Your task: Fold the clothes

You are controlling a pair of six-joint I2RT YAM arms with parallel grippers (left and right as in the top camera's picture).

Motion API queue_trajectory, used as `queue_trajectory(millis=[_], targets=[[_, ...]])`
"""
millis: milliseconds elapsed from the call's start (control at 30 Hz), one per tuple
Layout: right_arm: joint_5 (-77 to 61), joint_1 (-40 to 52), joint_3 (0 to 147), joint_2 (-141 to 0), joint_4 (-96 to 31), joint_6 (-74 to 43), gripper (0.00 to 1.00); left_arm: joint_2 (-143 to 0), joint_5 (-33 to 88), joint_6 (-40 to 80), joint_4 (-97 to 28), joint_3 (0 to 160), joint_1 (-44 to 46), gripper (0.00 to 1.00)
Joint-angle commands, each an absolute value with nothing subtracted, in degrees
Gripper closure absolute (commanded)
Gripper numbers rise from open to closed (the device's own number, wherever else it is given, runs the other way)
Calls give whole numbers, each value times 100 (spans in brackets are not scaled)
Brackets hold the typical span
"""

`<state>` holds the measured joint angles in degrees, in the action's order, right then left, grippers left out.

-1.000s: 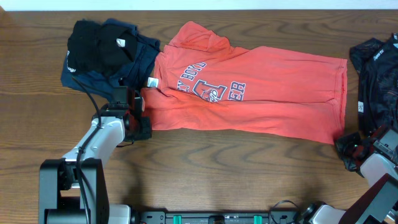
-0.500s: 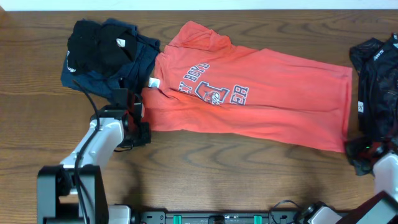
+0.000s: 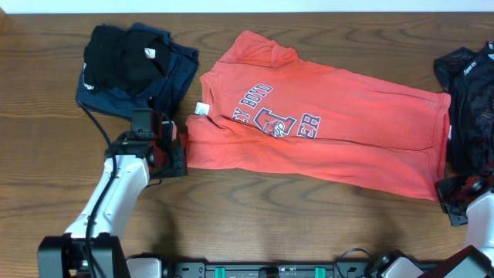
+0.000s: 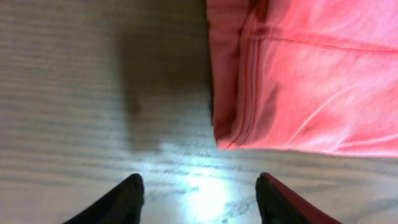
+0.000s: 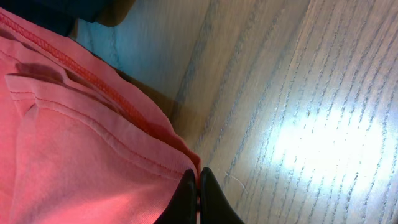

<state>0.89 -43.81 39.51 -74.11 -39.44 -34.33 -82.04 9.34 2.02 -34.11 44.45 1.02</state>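
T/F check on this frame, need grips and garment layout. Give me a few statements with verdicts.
1. The left gripper is clamped on the T-shirt. False: its jaws stand open and empty, and the shirt's edge lies on the table just ahead of them.
2. The right gripper is shut on the T-shirt's hem. True.
3. The T-shirt lies with its lettering facing up. True.
4. The black garment lies underneath the navy garment. False: the black one sits on top of the navy one, at the far left of the table.
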Motion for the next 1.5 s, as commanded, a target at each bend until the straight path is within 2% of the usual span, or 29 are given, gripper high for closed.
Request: queue_trajectory(millis=[0, 200, 267, 300, 367, 400, 633, 933, 1200, 1333, 1367, 1400, 1433, 1467], targets=[[224, -4418, 4010, -7382, -3938, -3533, 99, -8543, 1140, 257, -3192, 4477, 95, 36], [143, -4418, 4010, -7382, -3920, -3533, 99, -9179, 1734, 329, -2388, 4477, 95, 34], [141, -4418, 4010, -7382, -3922, -3533, 99, -9334, 1855, 333, -2231, 4477, 95, 39], [141, -4418, 4010, -7382, -3920, -3533, 99, -9391, 1892, 333, -2209, 4477, 95, 49], [141, -4418, 4010, -7382, -3920, -3533, 99, -9432, 1883, 331, -2237, 4480, 95, 91], [143, -4418, 4010, -7382, -3918, -3533, 99, -9428, 1883, 331, -2265, 4480, 95, 94], [499, -4423, 4010, -7382, -3806, -3511, 99, -8925, 1181, 329, -2838, 4722, -276, 94], [770, -4423, 4010, -7382, -3837, -3514, 99, -8123, 1109, 307, -3210, 4827, -1046, 94], [655, -4423, 4010, -7382, -3970, -3511, 98, -8101, 1107, 307, -3758, 4825, -1129, 94], [432, -4423, 4010, -7382, -4095, -3511, 88, -8099, 1105, 307, -3837, 4825, -1129, 94], [432, -4423, 4010, -7382, -4093, -3509, 84, -8099, 1105, 307, -3859, 4825, -1129, 92], [432, -4425, 4010, -7382, -4086, -3511, 80, -8099, 1105, 307, -3885, 4825, -1129, 83], [429, -4423, 4010, -7382, -4073, -3511, 74, -8099, 1105, 307, -3916, 4825, -1129, 66], [429, -4423, 4010, -7382, -4069, -3511, 65, -8099, 1103, 307, -3951, 4825, -1129, 59]])
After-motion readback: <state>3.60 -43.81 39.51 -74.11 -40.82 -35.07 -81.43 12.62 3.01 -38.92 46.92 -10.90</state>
